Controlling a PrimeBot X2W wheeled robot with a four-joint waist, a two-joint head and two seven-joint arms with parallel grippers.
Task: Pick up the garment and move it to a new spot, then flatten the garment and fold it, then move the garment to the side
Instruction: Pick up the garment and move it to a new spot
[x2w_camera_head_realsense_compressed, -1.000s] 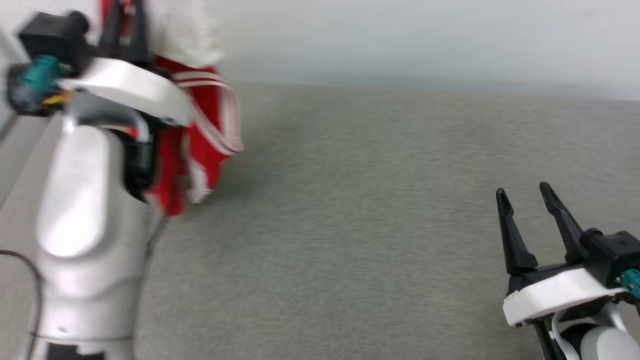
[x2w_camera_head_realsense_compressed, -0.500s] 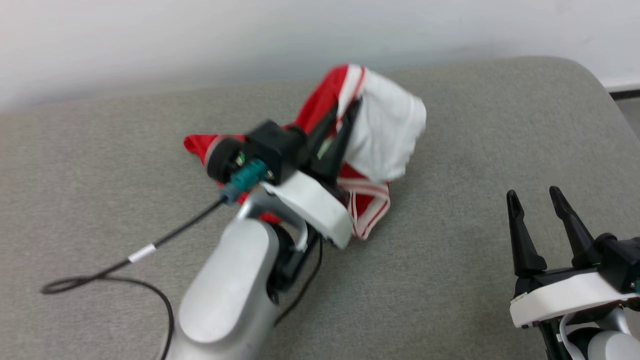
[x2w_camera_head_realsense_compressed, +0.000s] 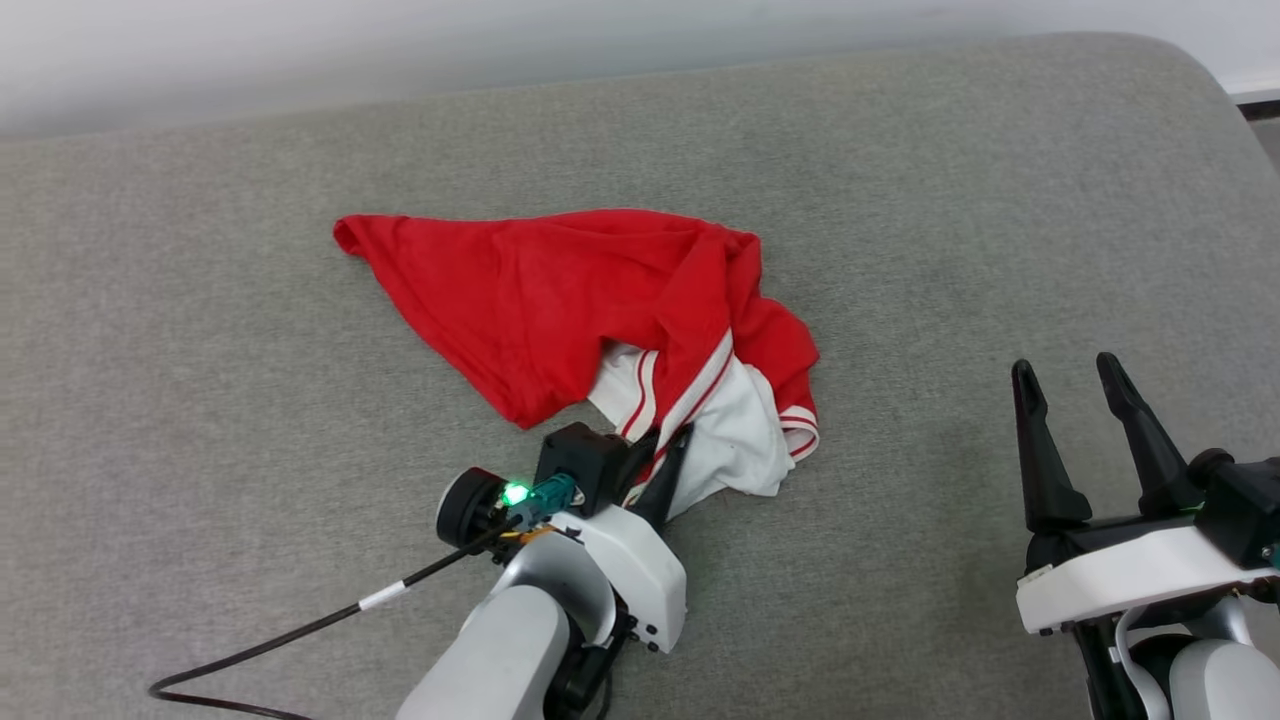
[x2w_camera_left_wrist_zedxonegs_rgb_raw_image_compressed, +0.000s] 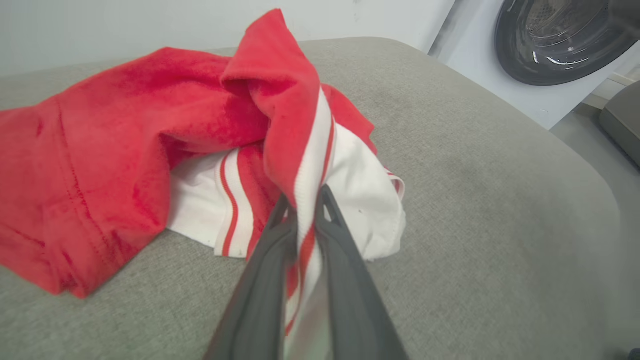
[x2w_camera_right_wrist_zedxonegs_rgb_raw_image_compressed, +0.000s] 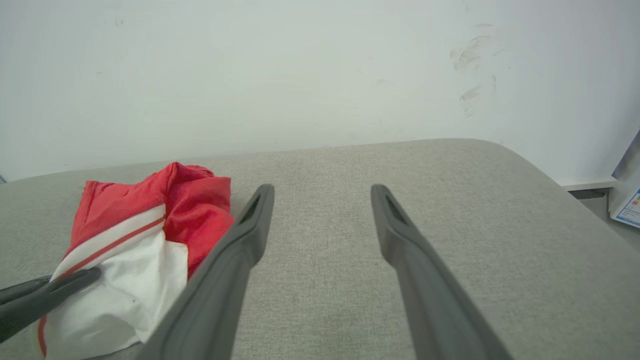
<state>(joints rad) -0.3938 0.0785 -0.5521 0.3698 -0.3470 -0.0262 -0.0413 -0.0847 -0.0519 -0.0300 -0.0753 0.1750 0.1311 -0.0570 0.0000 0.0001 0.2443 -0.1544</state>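
The garment, red with a white sleeve and red-and-white striped trim, lies crumpled on the grey padded surface. Its red body spreads to the far left and the white sleeve bunches at the near right. My left gripper sits at the garment's near edge, shut on the striped trim. In the left wrist view the trim runs pinched between the two fingertips of the left gripper, with the garment heaped behind. My right gripper stands open and empty at the lower right, apart from the cloth. In the right wrist view the right gripper points over bare surface, with the garment to its left.
A white wall runs behind the padded surface, whose right end rounds off. A black cable trails from my left wrist across the near left. A washing machine door stands beyond the right end.
The head camera has swung. The garment, hanging bunched from my raised left gripper before, now lies spread on the surface, with that gripper lowered and still holding the trim. The right gripper is unchanged.
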